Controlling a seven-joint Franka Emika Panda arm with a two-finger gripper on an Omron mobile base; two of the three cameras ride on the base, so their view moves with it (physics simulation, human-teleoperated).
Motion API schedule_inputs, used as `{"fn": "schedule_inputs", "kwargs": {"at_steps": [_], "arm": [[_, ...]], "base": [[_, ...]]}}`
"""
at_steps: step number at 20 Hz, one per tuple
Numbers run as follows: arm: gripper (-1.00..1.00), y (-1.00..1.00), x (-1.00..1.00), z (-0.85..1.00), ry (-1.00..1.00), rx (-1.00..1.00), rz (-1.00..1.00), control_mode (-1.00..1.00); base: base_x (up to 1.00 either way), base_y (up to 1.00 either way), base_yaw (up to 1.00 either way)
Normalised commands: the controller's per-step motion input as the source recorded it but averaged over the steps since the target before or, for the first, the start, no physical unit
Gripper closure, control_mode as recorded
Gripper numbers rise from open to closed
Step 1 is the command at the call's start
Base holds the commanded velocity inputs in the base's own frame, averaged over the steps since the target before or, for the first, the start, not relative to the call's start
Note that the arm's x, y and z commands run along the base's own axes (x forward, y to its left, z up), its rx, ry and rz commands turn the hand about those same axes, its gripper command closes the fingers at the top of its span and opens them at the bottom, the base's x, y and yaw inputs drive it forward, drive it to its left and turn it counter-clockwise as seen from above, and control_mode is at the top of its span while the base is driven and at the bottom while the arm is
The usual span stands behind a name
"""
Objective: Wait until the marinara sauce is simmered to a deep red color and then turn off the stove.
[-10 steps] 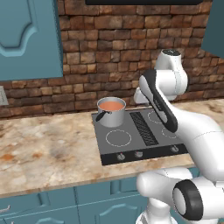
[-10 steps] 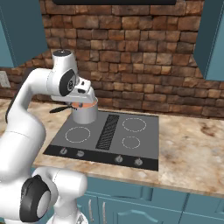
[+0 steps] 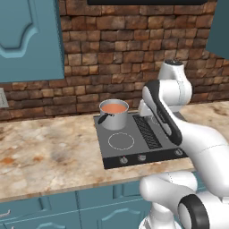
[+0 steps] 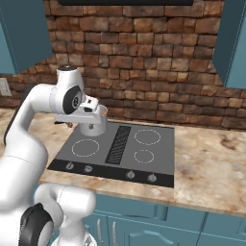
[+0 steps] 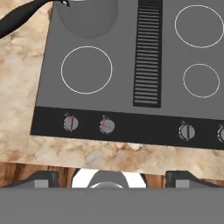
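Observation:
A small grey steel pot [image 3: 114, 117] with a black handle stands on the back left burner of the stove [image 3: 134, 145]. The marinara sauce [image 3: 113, 108] fills it as a smooth orange-red disc. My gripper [image 5: 113, 177] hovers above the stove's front edge, open and holding nothing, its two dark fingertips [image 5: 43, 178] wide apart. Below it lies the row of round knobs [image 5: 106, 126]. In the right base view my hand hangs in front of the pot [image 4: 94, 127] and hides its upper left part. The pot's wall [image 5: 87, 17] and handle show at the top of the hand view.
The stove [image 4: 120, 149] sits in a speckled stone counter [image 3: 49, 152] against a brick wall. A black ribbed grille [image 5: 148, 52] runs down its middle. Teal cabinets hang above at both sides and stand below the counter.

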Motion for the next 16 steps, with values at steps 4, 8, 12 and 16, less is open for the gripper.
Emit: {"fn": "schedule_inputs", "kwargs": {"at_steps": [4,8,12,16], "arm": [[-1.00,0.14,-0.05,-0.25,0.19,-0.12,0.16,-1.00],[-1.00,0.13,-0.12,-0.18,0.13,-0.07,0.24,-1.00],[-1.00,0.03,-0.05,-0.19,0.13,-0.03,0.28,-1.00],[-1.00,-0.03,-0.01,-0.34,0.10,0.00,0.33,-1.00]], "base": [[0.00,0.00,0.00],[0.00,0.00,0.00],[0.00,0.00,0.00],[0.00,0.00,0.00]]}}
